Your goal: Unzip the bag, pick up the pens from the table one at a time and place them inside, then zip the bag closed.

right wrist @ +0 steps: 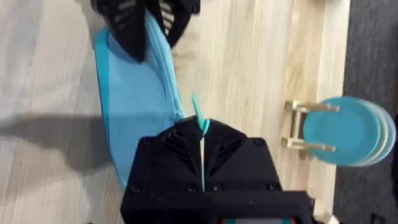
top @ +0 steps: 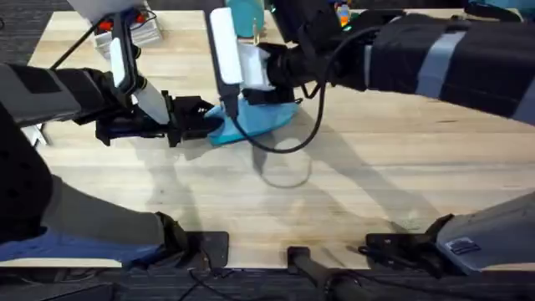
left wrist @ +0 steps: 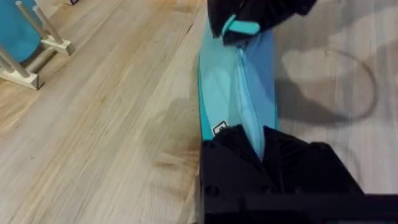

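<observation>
The light blue bag lies on the table, stretched between my two grippers. My left gripper is shut on the bag's left end, its black fingers pinching the fabric. My right gripper reaches across from the right and is shut on the teal zipper pull partway along the bag. In the left wrist view the zipper line runs from my own fingers to that pull. The pens are out of view.
A round teal object on a wooden stand stands near the table's far edge, behind the bag. A black cable loop hangs over the table beside the bag. A small rack sits at the far left.
</observation>
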